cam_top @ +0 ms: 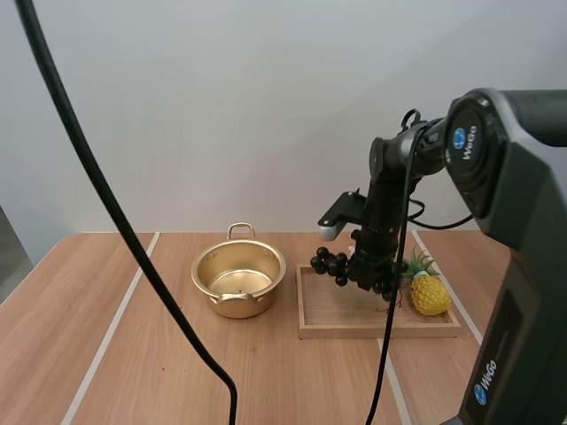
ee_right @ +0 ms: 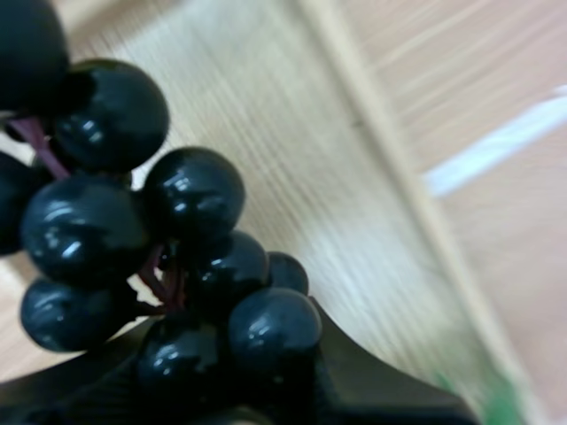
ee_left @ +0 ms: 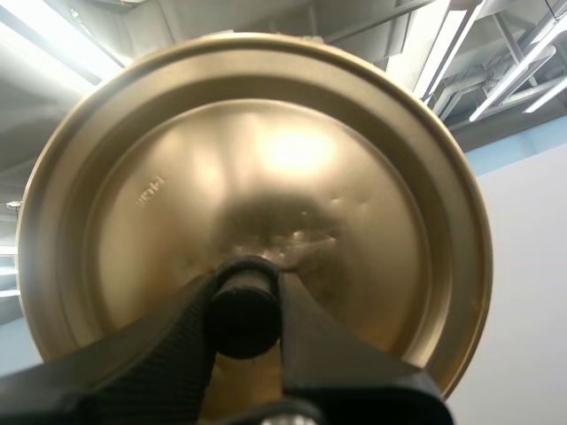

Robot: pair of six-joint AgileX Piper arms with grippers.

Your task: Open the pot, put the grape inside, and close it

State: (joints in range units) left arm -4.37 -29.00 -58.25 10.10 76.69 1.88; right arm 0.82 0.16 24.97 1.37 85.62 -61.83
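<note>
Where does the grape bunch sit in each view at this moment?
High view: grape bunch hangs from the right claw over the wooden tray, right of the pot.
Right wrist view: grape bunch close up, over the tray floor.
Left wrist view: the left claw gripping the lid.
Shared landmark: the wooden tray.

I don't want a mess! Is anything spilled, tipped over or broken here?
Nothing stands out. The pot stands upright and open, the left fingers pinch its lid by the knob, and the right fingers hold the grapes over the wooden tray.
</note>
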